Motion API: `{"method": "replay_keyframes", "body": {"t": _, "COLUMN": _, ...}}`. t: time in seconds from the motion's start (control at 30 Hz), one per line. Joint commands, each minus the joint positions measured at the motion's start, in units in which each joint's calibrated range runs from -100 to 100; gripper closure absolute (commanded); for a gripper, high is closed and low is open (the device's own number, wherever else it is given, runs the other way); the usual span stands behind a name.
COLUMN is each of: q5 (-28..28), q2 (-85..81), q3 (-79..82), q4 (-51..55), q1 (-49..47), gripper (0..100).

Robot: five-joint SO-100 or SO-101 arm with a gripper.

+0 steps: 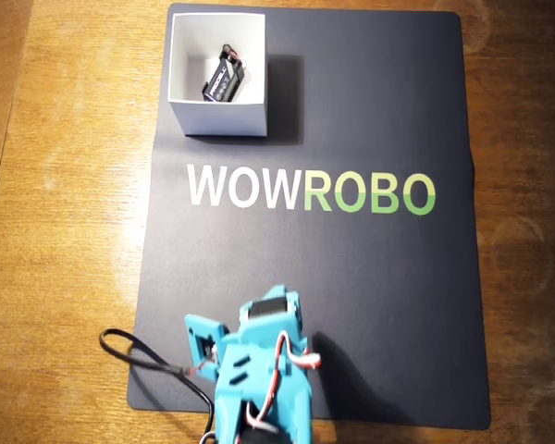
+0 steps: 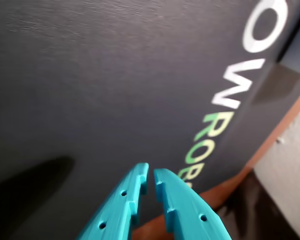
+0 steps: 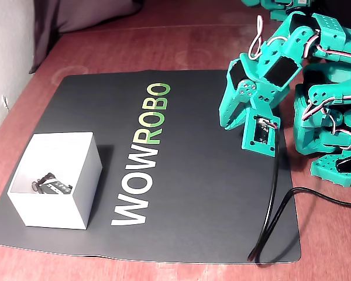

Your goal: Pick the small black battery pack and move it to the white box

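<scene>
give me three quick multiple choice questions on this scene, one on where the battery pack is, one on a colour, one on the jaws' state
1. Where is the small black battery pack?
A. on the mat's lettering
B. inside the white box
C. between the jaws

2. What colour is the "ROBO" half of the lettering on the dark mat?
A. green
B. red
C. white

3. How do the jaws of the gripper stand?
A. wide open
C. clamped on the pack
B. nearly shut, holding nothing

Answers: 1 B, the overhead view shows it lying in the box. 2 A, "WOW" is white and "ROBO" green. 3 B, the wrist view shows only a thin gap.
</scene>
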Motion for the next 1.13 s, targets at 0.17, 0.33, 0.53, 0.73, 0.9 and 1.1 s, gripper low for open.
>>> {"method": "replay_keyframes", "body": {"t": 0.17, "q5": -0.95, "q2": -12.00, "q3": 4.58, "q4": 3.87, "q1": 0.35, "gripper": 99}}
{"method": "replay_keyframes", "body": {"t": 0.33, "q5": -4.53, "q2": -15.42, "q3": 7.39, "q4": 3.34, "q1": 0.35, "gripper": 99}}
{"method": "replay_keyframes", "body": {"t": 0.53, "q5": -4.43, "q2": -18.75, "q3": 11.11, "q4": 3.78, "q1": 0.35, "gripper": 99}}
{"method": "replay_keyframes", "body": {"t": 0.73, "q5": -4.43, "q2": -19.54, "q3": 11.29, "q4": 3.87, "q1": 0.24, "gripper": 99}}
{"method": "replay_keyframes", "body": {"t": 0.9, "q5": -4.43, "q2": -19.54, "q3": 11.29, "q4": 3.87, "q1": 0.24, "gripper": 99}}
{"method": "replay_keyframes", "body": {"t": 1.1, "q5": -4.43, "q2": -19.54, "q3": 11.38, "q4": 3.87, "q1": 0.24, "gripper": 99}}
